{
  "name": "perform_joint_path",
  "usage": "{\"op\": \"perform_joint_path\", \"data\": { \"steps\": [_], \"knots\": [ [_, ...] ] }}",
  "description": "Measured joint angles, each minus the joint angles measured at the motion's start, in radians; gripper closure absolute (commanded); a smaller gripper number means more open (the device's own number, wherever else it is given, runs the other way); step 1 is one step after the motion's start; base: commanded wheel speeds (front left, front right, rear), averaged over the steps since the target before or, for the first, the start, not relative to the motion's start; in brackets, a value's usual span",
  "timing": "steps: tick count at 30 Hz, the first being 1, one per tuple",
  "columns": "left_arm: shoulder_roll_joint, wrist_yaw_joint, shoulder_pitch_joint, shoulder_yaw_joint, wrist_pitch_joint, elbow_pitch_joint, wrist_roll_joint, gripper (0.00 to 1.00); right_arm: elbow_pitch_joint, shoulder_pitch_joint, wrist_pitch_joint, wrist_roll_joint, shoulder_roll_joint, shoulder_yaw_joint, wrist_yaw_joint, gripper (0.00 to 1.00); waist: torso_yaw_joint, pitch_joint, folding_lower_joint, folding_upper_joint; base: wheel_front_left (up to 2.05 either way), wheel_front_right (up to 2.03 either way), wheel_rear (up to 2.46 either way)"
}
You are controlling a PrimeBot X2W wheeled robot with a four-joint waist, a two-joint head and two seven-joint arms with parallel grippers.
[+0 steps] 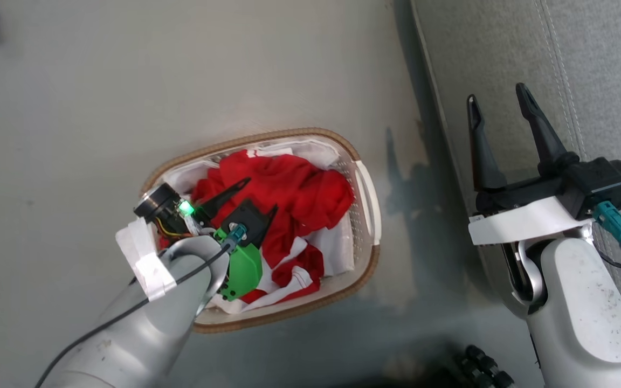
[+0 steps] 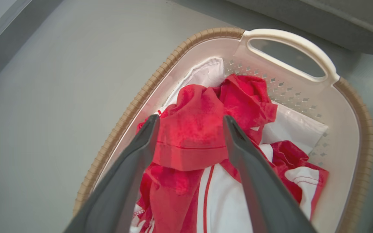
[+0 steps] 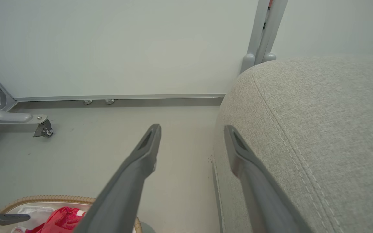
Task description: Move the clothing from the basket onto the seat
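Red clothing (image 1: 294,188) heaped in the basket (image 1: 367,199) on the floor (image 1: 127,81), just left of the grey seat (image 1: 504,54).
The seat takes up the right side, its stitched seam running from near to far. The oval basket stands on the floor close beside it, not touching. The red and white garments lie bunched on the white liner (image 2: 209,72). The left fingers (image 2: 134,161) are spread wide above the pile, a red fold between them, gripping nothing. The right fingers (image 1: 480,145) are spread wide too, empty, over the seat's left edge.
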Motion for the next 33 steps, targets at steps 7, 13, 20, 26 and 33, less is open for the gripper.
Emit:
{"op": "perform_joint_path", "data": {
  "steps": [7, 13, 20, 26, 33],
  "knots": [
    [0.006, 0.0, -0.094, -0.075, 0.0, 0.096, -0.029, 0.0, -0.009, -0.009, 0.0, 0.036, 0.0, 0.025, 0.0, 0.0, -0.071, 0.079, 0.0, 0.0, 0.0, 0.0, 0.0],
    [0.0, 0.0, -0.142, -0.09, 0.043, 0.213, -0.052, 0.0, -0.01, -0.015, 0.0, 0.054, 0.0, 0.043, 0.0, 0.0, -0.116, 0.125, -0.0001, 0.0, 0.0, 0.0, 0.0],
    [-0.017, 0.0, -0.145, -0.115, 0.073, 0.274, -0.094, 0.96, -0.005, -0.02, 0.0, 0.069, 0.0, 0.057, 0.0, 0.0, -0.139, 0.139, -0.0001, 0.0, 0.0, 0.0, 0.0],
    [-0.024, 0.0, -0.123, -0.123, 0.048, 0.281, -0.138, 1.0, 0.009, -0.019, 0.0, 0.066, 0.0, 0.056, 0.0, 0.0, -0.131, 0.11, -0.0001, 0.0, 0.0, 0.0, 0.0],
    [-0.036, 0.0, -0.046, -0.126, 0.01, 0.245, -0.195, 1.0, 0.035, 0.006, 0.0, 0.036, 0.001, 0.053, 0.0, 0.0, -0.111, 0.037, -0.0002, 0.0, 0.0, 0.0, 0.0]
  ]
}}
